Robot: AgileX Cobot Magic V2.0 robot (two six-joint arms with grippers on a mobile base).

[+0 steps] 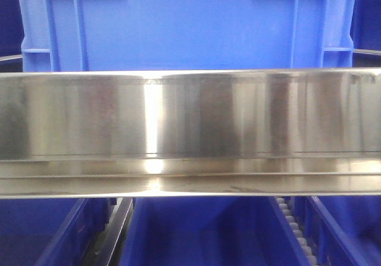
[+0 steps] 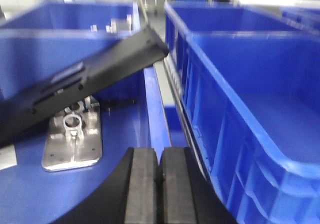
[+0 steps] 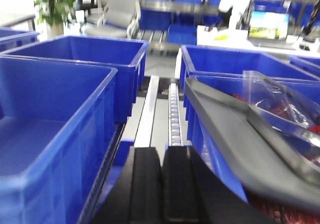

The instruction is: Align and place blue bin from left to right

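The large light-blue ribbed plastic crate (image 1: 190, 28) stands centred just beyond the shiny steel rail (image 1: 190, 129). The left end effector (image 2: 159, 184) and the right end effector (image 3: 161, 184) are each closed together. A dark-blue tub (image 2: 45, 58) at left holds a silver metal plate (image 2: 72, 141) and a black bar (image 2: 95, 78).

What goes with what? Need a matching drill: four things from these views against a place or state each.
Things:
1. blue bin
2. steel rail
3. left tool
4. clear bag

Place or state:
A. shut, no gap
B. right side of the right wrist view
C. shiny band across the front view
D. behind and above the rail, front view

Pairs: 1-D, 2-C, 3-A, 4-B
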